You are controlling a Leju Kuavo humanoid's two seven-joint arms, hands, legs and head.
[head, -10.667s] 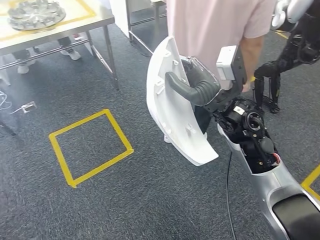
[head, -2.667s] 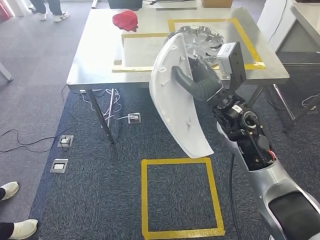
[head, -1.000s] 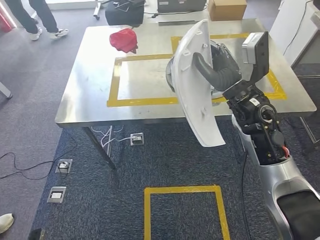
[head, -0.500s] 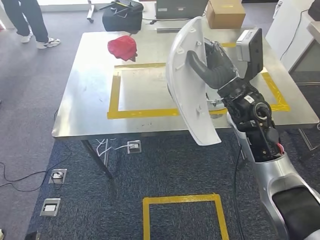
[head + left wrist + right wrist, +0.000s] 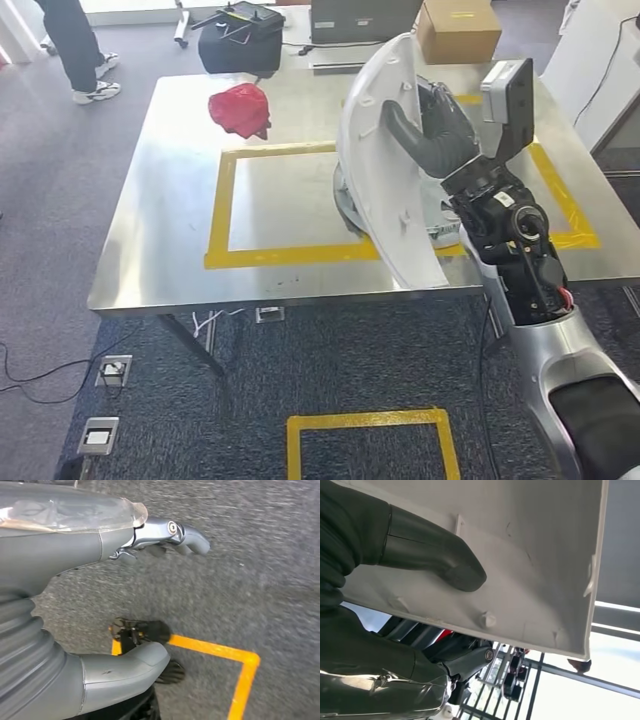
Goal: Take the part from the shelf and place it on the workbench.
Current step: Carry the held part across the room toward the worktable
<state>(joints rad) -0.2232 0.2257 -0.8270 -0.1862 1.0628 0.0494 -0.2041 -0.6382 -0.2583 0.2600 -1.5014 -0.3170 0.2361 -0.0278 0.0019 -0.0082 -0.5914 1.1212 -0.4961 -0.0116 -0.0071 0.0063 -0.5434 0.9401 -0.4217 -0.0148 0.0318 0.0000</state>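
While the right hand (image 5: 434, 125) grips the white part (image 5: 381, 165) upright above the steel surface (image 5: 162, 215), it should lower slowly inside the yellow tape frame (image 5: 219, 205) (beside the metal disc (image 5: 343, 195), not on it). The left hand (image 5: 113, 555) hangs loose, holding nothing.

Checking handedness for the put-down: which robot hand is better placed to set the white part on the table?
The right. The right robot hand grips the white part above the table; the left robot hand hangs empty over carpet.
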